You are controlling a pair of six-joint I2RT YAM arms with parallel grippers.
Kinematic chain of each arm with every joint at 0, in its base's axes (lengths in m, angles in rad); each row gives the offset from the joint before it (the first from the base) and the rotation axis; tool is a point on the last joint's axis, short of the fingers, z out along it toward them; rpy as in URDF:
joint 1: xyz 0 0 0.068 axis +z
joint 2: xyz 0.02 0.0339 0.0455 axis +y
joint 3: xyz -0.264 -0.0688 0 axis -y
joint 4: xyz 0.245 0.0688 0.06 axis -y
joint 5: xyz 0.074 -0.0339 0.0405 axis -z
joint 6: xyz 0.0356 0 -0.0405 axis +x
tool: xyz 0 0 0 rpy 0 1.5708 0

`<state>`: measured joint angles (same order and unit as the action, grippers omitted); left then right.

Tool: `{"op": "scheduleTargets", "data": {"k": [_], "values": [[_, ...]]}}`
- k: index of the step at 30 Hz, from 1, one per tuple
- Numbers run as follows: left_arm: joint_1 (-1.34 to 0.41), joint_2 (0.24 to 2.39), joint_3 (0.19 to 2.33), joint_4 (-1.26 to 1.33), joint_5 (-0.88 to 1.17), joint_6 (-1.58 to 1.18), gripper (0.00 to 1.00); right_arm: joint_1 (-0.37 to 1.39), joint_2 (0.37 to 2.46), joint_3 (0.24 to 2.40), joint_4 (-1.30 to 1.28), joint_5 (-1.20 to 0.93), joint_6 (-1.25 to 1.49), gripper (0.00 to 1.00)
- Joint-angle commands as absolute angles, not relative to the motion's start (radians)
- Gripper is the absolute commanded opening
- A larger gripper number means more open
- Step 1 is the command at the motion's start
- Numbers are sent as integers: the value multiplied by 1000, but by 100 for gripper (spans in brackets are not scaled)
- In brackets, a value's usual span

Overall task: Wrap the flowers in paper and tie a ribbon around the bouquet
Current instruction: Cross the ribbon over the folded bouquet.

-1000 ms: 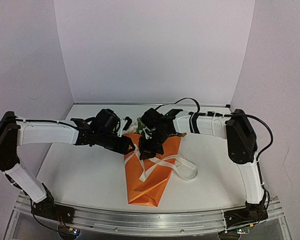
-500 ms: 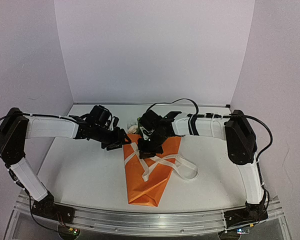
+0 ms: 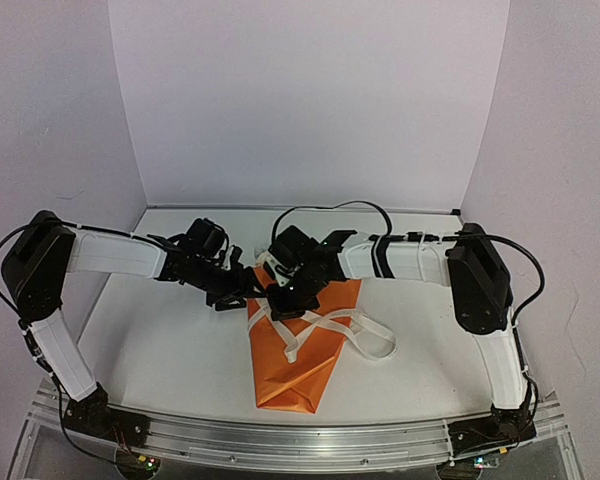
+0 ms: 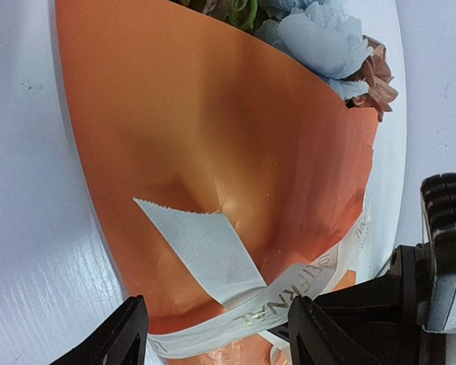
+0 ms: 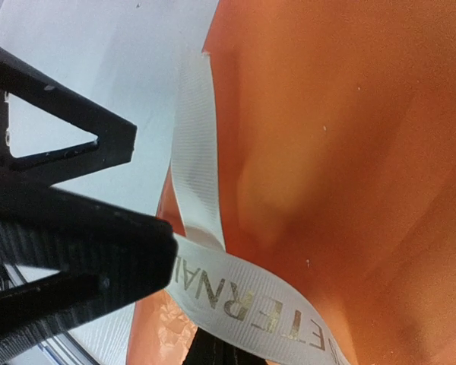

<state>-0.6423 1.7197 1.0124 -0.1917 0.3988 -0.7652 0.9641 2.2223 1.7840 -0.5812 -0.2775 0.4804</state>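
Pinching the lettered ribbon (image 5: 243, 304) against the orange bouquet (image 3: 295, 360), right gripper (image 3: 283, 293) has its fingers closed; left gripper (image 4: 219, 308) just beside it, fingers spread wide, holding nothing.

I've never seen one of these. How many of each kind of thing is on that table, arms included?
Robot arms: 2, left arm and right arm
Bouquet: 1
Ribbon: 1
Total: 4
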Motion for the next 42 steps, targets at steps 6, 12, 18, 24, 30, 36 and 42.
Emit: {"op": "scheduleTargets", "data": {"k": [6,12,18,24,30,36,42], "values": [[-634,1766,1059,-207,378,-774,63,988,2193,1779,-554,-221,393,0],[-630,1760,1055,-177,380,-776,63,1001,2192,1777,-554,-218,356,0],[-624,1762,1062,-177,385,-778,64,1008,2198,1790,-557,-201,337,0],[-623,1780,1074,-183,387,-782,62,1013,2210,1809,-563,-195,324,0],[-623,1802,1081,-185,389,-786,57,1020,2213,1818,-567,-193,312,0],[-623,1804,1069,-178,396,-794,47,1020,2225,1830,-571,-189,307,0],[-623,1801,1059,-163,400,-803,29,1022,2230,1841,-578,-185,311,0]]}}
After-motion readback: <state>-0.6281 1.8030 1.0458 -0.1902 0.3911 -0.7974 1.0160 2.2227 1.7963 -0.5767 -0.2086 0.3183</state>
